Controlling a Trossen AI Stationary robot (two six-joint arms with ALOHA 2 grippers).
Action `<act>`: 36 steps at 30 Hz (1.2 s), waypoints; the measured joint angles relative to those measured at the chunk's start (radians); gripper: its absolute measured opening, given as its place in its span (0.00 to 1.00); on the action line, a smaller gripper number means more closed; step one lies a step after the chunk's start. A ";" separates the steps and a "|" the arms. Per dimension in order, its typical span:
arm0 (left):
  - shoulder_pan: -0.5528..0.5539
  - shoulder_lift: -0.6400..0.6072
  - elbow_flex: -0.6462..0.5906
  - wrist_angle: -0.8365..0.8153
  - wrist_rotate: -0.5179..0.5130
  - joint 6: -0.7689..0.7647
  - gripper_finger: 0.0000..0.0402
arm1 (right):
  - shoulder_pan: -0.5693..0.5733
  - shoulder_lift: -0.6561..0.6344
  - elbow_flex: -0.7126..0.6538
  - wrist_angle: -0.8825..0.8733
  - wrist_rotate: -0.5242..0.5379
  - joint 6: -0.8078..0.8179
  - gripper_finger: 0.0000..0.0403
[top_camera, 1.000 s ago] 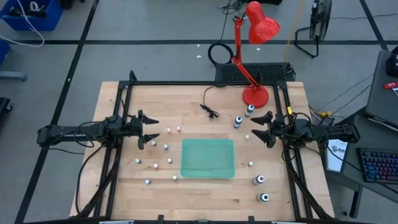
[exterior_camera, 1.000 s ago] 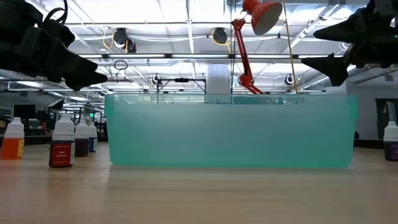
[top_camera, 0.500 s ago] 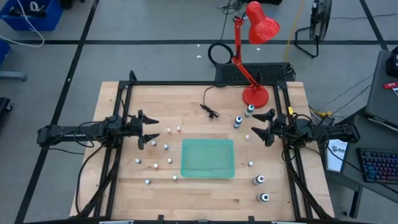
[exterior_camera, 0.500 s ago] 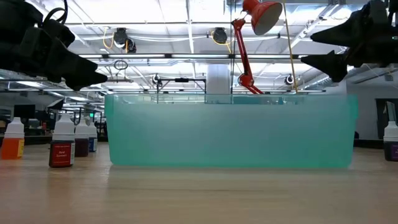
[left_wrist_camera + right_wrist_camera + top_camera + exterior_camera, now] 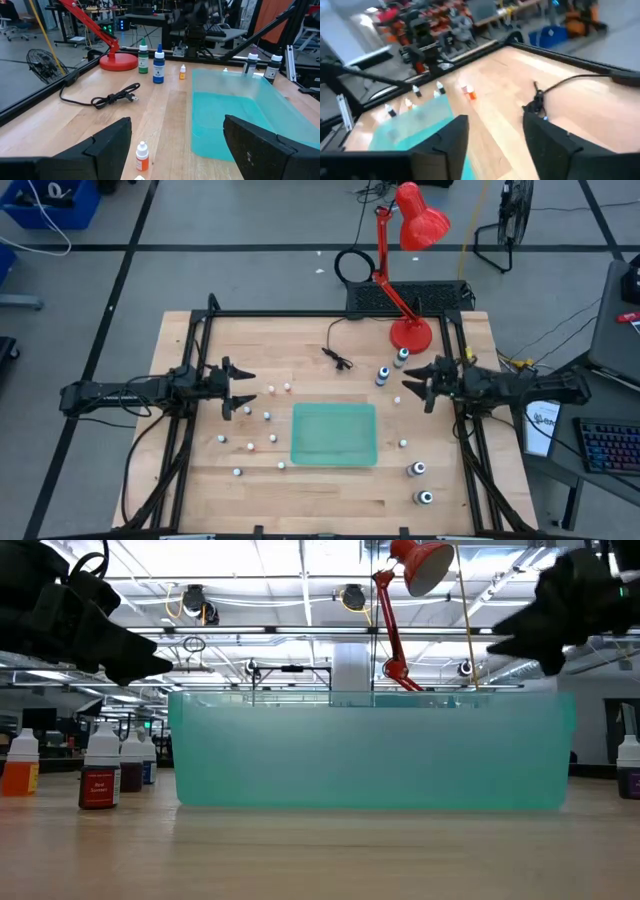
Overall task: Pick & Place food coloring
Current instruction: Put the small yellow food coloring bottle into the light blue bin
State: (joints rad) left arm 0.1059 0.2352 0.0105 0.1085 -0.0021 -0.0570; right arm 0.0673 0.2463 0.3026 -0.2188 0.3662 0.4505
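Note:
Several tiny white-capped food coloring bottles (image 5: 259, 425) stand scattered on the table, left of the green tray (image 5: 334, 433). Two larger bottles (image 5: 391, 367) stand behind the tray's right end, and two more (image 5: 420, 483) stand near the front right. My left gripper (image 5: 243, 388) hovers open by the scattered bottles; an orange one (image 5: 142, 156) stands ahead of its fingers. My right gripper (image 5: 411, 388) hovers right of the tray, close to a tiny bottle (image 5: 397, 399). A gap shows between its fingers (image 5: 495, 120), with nothing in it.
A red desk lamp (image 5: 410, 332) stands at the table's far right, and its black cable (image 5: 338, 358) lies loose behind the tray. Black frame rails (image 5: 190, 420) run along the table's left and right sides. Bare wood lies in front of the tray.
My right gripper's fingers have drawn closer together with nothing between them, and the gripper has shifted slightly toward the table's far edge. The bottles and the tray have stayed where they were.

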 joint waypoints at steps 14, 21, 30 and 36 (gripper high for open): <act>0.000 0.000 0.000 0.000 0.000 0.000 0.77 | -0.199 0.816 0.575 -0.721 -0.258 0.064 0.50; 0.000 0.000 0.000 0.000 0.000 0.000 0.77 | -0.250 1.000 0.579 -0.674 -0.290 0.004 0.51; 0.000 0.000 0.000 0.000 0.000 0.000 0.77 | -0.238 1.105 0.550 -0.604 -0.295 0.039 0.52; 0.000 0.000 0.000 0.000 0.000 0.000 0.77 | -0.236 1.124 0.526 -0.557 -0.359 0.065 0.52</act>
State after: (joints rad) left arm 0.1062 0.2355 0.0105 0.1082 -0.0021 -0.0568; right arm -0.1688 1.3701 0.8288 -0.7759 0.0072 0.5156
